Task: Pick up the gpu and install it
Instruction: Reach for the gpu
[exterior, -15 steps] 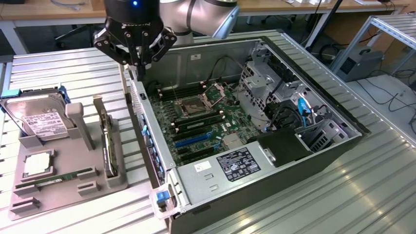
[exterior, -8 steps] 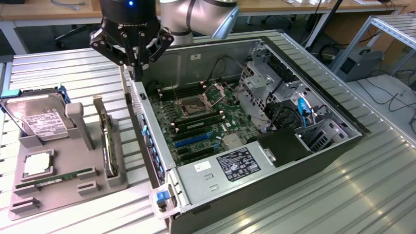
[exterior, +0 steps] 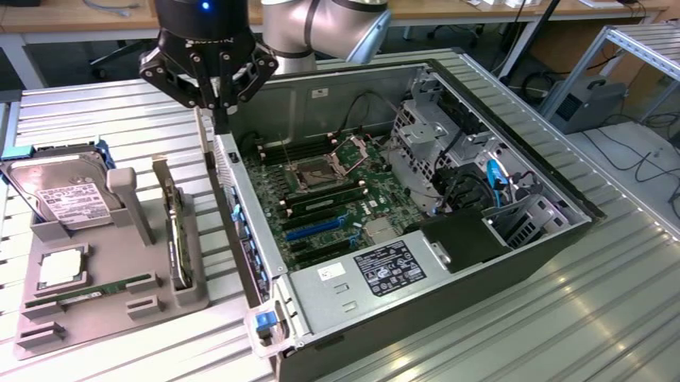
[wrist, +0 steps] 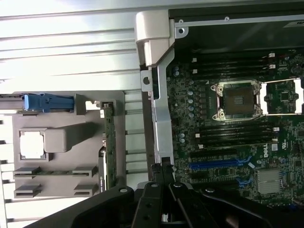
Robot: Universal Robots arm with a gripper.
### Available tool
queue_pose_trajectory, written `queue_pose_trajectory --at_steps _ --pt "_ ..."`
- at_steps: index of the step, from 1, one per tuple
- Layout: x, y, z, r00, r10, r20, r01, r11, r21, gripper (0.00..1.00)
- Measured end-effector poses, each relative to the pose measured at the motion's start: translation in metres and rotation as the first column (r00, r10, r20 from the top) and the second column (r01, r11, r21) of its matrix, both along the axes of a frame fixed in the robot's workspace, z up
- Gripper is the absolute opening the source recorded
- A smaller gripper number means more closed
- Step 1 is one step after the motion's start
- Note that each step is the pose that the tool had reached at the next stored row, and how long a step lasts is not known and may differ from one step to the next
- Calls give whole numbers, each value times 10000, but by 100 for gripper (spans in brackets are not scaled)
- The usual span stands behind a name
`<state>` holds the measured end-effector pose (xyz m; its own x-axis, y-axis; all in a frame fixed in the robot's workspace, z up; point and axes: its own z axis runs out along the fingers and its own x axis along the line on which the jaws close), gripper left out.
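My claw is pinched shut with nothing in it; in the wrist view the fingertips press together right over the rim of the case wall. That upright metal wall is the nearest thing to me. It stands between the tray and the inside of the case.

Reading the exterior view as a clock face centred on my claw, the gpu is at about seven o'clock. It stands on its long edge in a slot of the grey tray, just beside the case wall, and I am not touching it. In the wrist view its thin edge runs along the tray side nearest the case.

Farther out in the same tray, a grey post rises at seven to eight o'clock. The hard drive leans in its cradle at eight o'clock. A processor chip lies flat in its recess and a RAM stick stands on its long edge between its holders toward seven o'clock. The tray rests on the slatted metal table.

Inside the open case, the motherboard lies at four to five o'clock. Its socket is open and a blue slot lies nearer the case wall. The drive cage is farthest, at three o'clock.
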<state>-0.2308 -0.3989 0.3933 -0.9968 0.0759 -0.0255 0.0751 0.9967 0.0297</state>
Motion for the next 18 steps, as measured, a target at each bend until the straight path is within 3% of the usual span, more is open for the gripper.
queue_pose_trajectory --at_steps 18 --pt "-107 0 0 10000 -1 0 1 10000 -14 11"
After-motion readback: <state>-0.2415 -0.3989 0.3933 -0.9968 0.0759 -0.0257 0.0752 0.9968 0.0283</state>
